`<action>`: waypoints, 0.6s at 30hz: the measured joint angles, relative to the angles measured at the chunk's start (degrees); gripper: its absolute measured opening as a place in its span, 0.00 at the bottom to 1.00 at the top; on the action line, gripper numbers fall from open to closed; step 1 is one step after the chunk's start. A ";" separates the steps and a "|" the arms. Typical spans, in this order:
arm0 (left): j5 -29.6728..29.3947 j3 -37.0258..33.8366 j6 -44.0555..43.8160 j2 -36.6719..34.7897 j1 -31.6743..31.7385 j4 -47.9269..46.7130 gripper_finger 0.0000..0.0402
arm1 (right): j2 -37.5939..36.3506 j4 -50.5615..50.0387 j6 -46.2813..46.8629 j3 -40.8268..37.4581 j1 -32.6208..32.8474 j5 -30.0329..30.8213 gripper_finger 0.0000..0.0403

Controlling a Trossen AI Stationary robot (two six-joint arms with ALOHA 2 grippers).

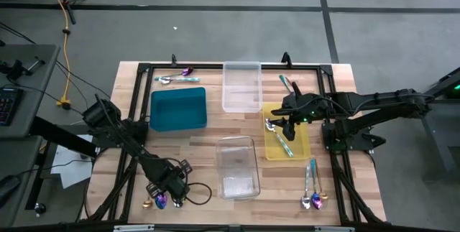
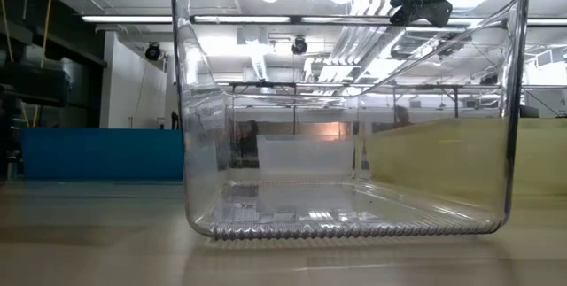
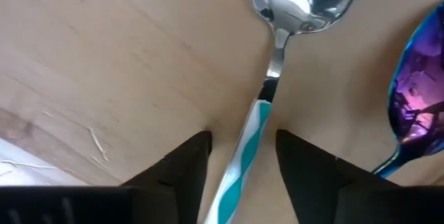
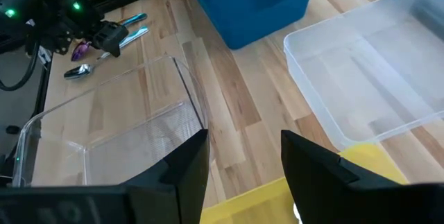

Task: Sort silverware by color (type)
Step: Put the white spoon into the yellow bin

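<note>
The left gripper (image 3: 243,158) is hovering low at the near-left corner of the table (image 1: 208,135), its jaws spread to either side of a teal-and-white striped handle without yet pinching it. That handle belongs to a teal-handled spoon (image 3: 277,64) whose polished steel bowl is mirroring the ceiling lights; just beside it an iridescent spoon (image 3: 416,92) is glinting purple and blue against the pale, scuffed wood grain.

Sorting appears to be at an early stage. The near clear tray (image 1: 237,167), thin-walled, ribbed along its base and rounded at the corners, is sitting empty as far as the views show, and a second loose cluster of silverware (image 1: 311,192) is lying at the near-right corner with nothing yet gathered.

Farther back, the yellow tray (image 1: 302,142) is holding one piece already, a teal-handled spoon with a silver bowl, and the right gripper (image 1: 290,123) is hanging above it with jaws parted and nothing between them. The opaque, glossy teal tray (image 1: 178,108) and the far clear tray (image 1: 241,86) both look empty.

At the far edge, more silverware (image 1: 176,77) is waiting near the left rail, and a lone teal-handled piece (image 1: 287,83) is resting beside the far clear tray. Most of the cutlery, then, is still lying loose on the table.
</note>
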 joint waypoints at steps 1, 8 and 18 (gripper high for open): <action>-0.17 -0.02 0.27 0.00 0.06 0.11 0.35 | 0.00 0.00 0.00 0.00 0.00 0.00 0.43; -0.12 -0.16 -0.03 -0.33 1.54 0.42 0.06 | 0.00 0.02 0.02 0.00 0.02 0.00 0.43; 4.49 -0.50 -4.18 -11.61 7.33 -4.24 0.05 | 0.00 0.04 0.05 0.00 0.03 -0.93 0.43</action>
